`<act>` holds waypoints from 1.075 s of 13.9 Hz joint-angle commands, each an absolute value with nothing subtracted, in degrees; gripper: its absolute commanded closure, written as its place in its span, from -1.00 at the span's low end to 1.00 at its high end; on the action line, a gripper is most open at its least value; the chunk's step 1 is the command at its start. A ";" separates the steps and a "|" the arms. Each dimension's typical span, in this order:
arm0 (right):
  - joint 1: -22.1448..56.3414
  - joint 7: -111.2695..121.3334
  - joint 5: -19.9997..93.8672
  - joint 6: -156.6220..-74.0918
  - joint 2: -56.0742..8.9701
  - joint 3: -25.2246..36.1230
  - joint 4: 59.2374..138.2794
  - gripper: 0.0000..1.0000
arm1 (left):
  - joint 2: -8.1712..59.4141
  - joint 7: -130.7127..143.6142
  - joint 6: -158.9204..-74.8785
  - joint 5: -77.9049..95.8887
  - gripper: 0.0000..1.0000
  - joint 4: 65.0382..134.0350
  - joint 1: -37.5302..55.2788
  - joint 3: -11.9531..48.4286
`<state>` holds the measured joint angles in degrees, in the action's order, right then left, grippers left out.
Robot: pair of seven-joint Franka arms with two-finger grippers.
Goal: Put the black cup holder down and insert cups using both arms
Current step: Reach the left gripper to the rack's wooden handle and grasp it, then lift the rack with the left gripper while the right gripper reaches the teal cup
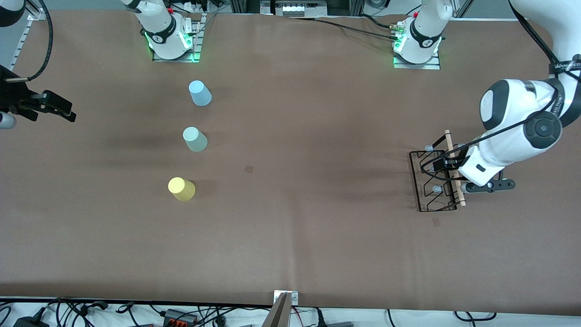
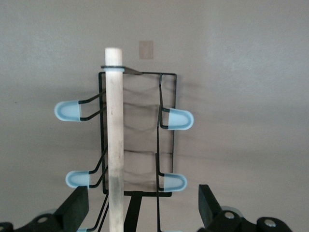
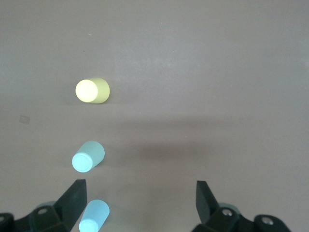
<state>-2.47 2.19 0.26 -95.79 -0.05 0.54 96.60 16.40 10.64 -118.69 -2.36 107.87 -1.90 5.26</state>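
Observation:
The black cup holder [image 1: 431, 188] stands at the left arm's end of the table, its wooden rod [image 1: 454, 168] on top. My left gripper [image 1: 447, 164] is right over it and open. In the left wrist view the fingers [image 2: 75, 209] straddle the rod [image 2: 114, 140] and the wire frame [image 2: 166, 121] without touching, and my left gripper [image 2: 142, 208] holds nothing. A light blue cup [image 1: 199, 93], a mint green cup [image 1: 195, 139] and a yellow cup [image 1: 181, 189] stand upside down in a row toward the right arm's end. My right gripper [image 1: 68, 110] hangs open and empty at the table's edge, apart from the cups. The right wrist view [image 3: 140, 203] shows the yellow [image 3: 92, 90], mint [image 3: 88, 155] and blue [image 3: 94, 217] cups.
Both arm bases [image 1: 172, 41] [image 1: 417, 45] stand along the table edge farthest from the front camera. Small square marks lie on the brown table cover [image 1: 249, 169] [image 1: 435, 222]. Cables and a metal bracket [image 1: 285, 300] line the edge nearest the front camera.

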 commanded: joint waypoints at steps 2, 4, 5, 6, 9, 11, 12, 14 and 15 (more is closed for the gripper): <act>-0.97 1.85 0.18 -95.97 -3.07 -0.09 97.03 -1.00 | 13.54 10.72 -120.67 -3.87 -0.85 113.28 -2.37 5.36; 1.39 1.76 0.44 -96.33 -6.84 -0.09 96.51 -1.00 | 13.53 10.90 -120.33 -3.87 -0.66 113.55 -2.46 5.27; 2.19 1.76 0.61 -97.02 -8.07 -0.17 96.42 -1.00 | 13.54 10.90 -120.15 -3.87 -0.54 113.55 -2.63 5.19; 3.42 1.50 0.44 -97.99 -9.04 -0.09 96.33 -1.00 | 13.54 10.99 -120.06 -3.87 -0.38 113.55 -3.25 5.27; 5.71 0.18 0.88 -99.14 -14.57 -0.09 92.56 -1.00 | 14.06 11.07 -120.06 -3.87 -0.23 113.47 -3.78 5.19; 6.06 -0.70 1.23 -99.32 -15.12 -0.18 93.60 -1.00 | 14.33 10.72 -120.15 -3.87 -0.08 113.38 -4.22 5.01; 6.76 -1.49 1.23 -99.49 -15.03 -0.18 94.73 -1.00 | 14.59 10.98 -120.15 -3.87 0.11 113.29 -4.31 5.01; 8.26 -6.04 1.23 -101.50 -14.85 -0.18 98.33 -1.00 | 14.59 10.99 -120.15 -3.87 0.49 113.29 -4.31 5.01; 9.65 -7.72 1.23 -104.30 -14.77 -0.18 100.79 -1.00 | 14.50 11.16 -120.06 -3.87 0.71 113.29 -4.31 5.01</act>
